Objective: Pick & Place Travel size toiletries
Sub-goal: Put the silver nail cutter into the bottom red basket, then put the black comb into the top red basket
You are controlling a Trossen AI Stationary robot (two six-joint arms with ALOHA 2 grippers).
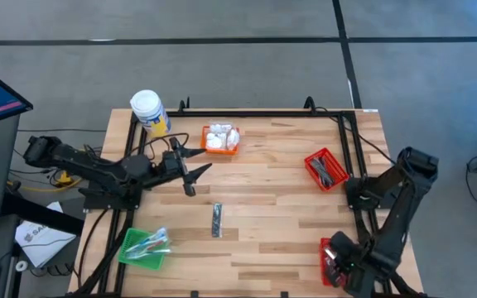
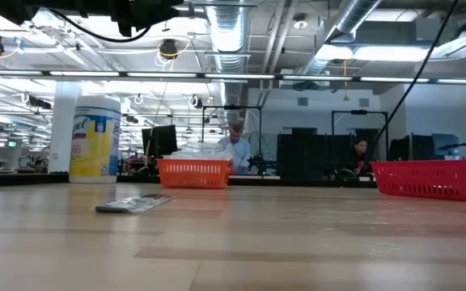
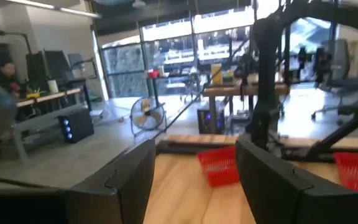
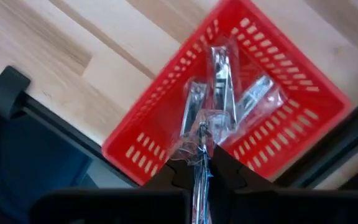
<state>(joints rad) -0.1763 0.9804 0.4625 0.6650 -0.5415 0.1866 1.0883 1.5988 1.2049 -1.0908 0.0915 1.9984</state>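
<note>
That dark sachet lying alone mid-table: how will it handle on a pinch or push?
The dark sachet lies flat and thin on the table, so it probably slides rather than rolls when pushed. Its low profile in the low view suggests a top pinch could be hard. It looks light, possibly floppy.

You see the travel size toiletries in several places: white lumpy clear-wrapped packets (image 1: pixel 221 136) heaped in the orange basket at the table's far side, and a slim dark sachet (image 1: pixel 217 219) lying flat and alone on the bare wood near the middle. Thin clear-wrapped sticks (image 1: pixel 149 243) lie across the green basket, while silvery clear-wrapped nail clippers (image 4: pixel 221 93) lie overlapping in a red basket.
</note>
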